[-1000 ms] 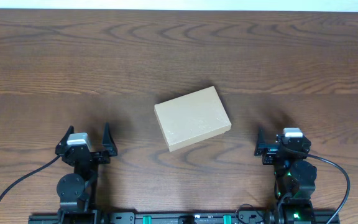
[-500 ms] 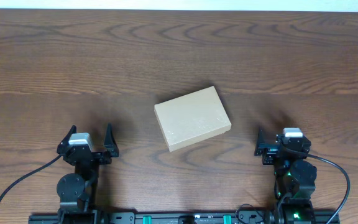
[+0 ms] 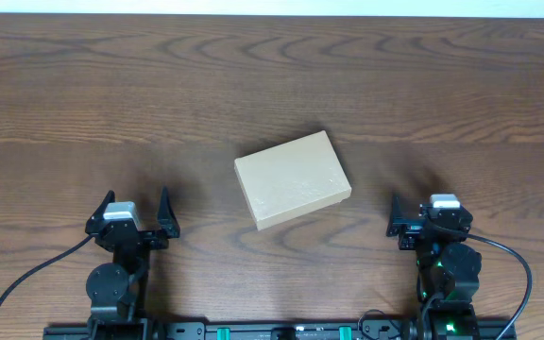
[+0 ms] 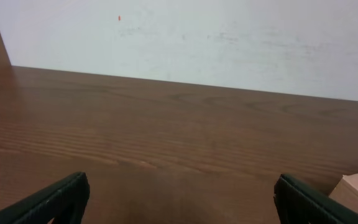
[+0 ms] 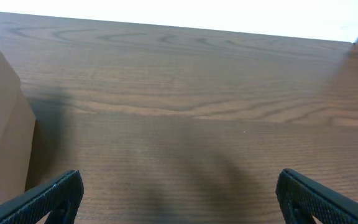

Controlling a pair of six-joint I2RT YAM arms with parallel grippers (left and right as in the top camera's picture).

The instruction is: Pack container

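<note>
Container (image 3: 293, 179) lies closed and untouched.
Your left gripper (image 4: 179, 186) and right gripper (image 5: 180, 180) are both spread wide, holding nothing.

Dark brown wooden table (image 3: 272, 85), wavy grain running left to right, filling almost the whole overhead frame. Thin pale strip (image 3: 272, 6) along the top edge there. Beyond the table's far edge in the left wrist view, a whitish wall (image 4: 229, 43), faintly smudged, with a tiny red speck (image 4: 119, 18) at upper left. Soft, even light; dull sheen on the wood.
</note>
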